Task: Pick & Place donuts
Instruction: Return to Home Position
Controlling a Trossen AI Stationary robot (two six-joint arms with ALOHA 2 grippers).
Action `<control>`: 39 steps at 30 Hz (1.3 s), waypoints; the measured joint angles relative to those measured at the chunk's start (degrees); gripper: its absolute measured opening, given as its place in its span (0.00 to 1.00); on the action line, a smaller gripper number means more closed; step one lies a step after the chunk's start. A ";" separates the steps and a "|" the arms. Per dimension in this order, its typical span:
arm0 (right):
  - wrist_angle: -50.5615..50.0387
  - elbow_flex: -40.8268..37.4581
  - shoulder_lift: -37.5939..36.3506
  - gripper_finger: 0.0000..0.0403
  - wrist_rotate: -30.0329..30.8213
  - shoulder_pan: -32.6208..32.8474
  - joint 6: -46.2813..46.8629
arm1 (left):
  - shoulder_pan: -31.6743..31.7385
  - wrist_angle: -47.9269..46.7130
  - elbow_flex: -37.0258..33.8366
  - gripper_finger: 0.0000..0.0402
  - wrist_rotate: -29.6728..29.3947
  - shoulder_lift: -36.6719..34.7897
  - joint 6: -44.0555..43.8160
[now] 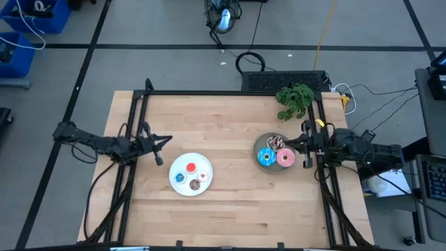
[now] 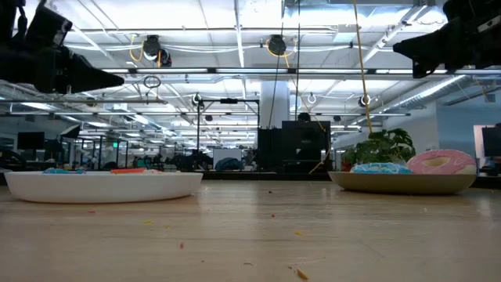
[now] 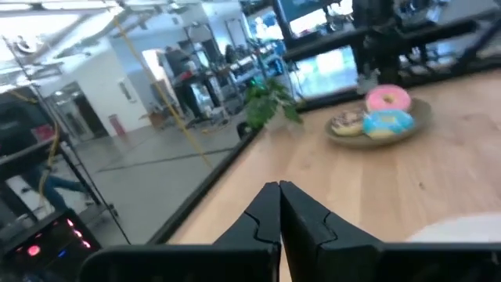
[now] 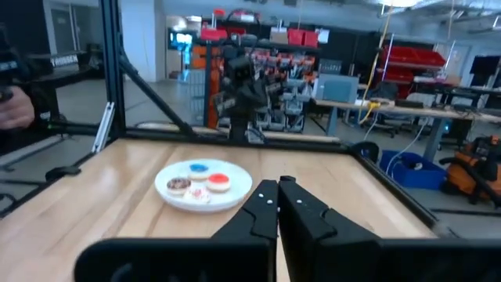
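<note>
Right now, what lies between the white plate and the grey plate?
Bare table between the white plate and grey plate, clearest in the high view; the low view shows only tiny specks.

pale matt wood table, smooth white plate, seemingly plastic pink-iced donut

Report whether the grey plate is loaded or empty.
Loaded: in the high view the grey plate holds three larger donuts, the blue-iced donut, the pink-iced donut and the chocolate donut.
</note>
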 joint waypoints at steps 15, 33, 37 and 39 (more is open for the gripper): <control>14.35 -11.08 0.98 0.00 -1.42 0.00 0.88 | 4.97 -4.52 0.10 0.02 7.61 0.00 -1.99; 14.07 -11.39 0.98 0.00 -1.31 0.00 3.14 | 4.51 -14.07 7.88 0.01 18.91 -7.92 -0.56; 13.60 -11.43 1.00 0.00 -1.34 0.00 3.17 | 4.51 -8.96 2.88 0.01 16.51 -8.74 0.45; 13.62 -11.43 0.98 0.00 -1.31 0.00 3.14 | 4.51 -8.06 2.33 0.01 16.52 -8.80 0.44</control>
